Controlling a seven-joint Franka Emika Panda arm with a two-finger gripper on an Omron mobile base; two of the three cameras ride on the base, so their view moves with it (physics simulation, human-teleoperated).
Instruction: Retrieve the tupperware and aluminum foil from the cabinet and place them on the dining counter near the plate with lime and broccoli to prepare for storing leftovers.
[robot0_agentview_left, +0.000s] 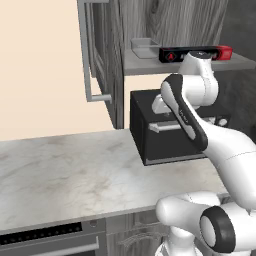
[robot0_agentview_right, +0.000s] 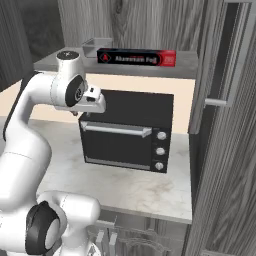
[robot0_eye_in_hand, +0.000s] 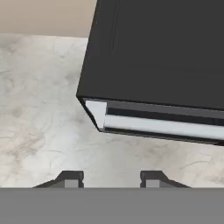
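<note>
The tupperware, a clear grey tub, sits on the open cabinet's shelf. Right beside it lies the aluminum foil, a long black and red box. My gripper hangs below that shelf, pointing down over the front left corner of a black toaster oven. Its fingertips stand apart with nothing between them, so it is open. The plate with lime and broccoli and the dining counter are out of view.
The toaster oven stands on a marble counter directly under the shelf. Open cabinet doors hang at the left and at the right. A drawer front and oven handle run below the counter edge.
</note>
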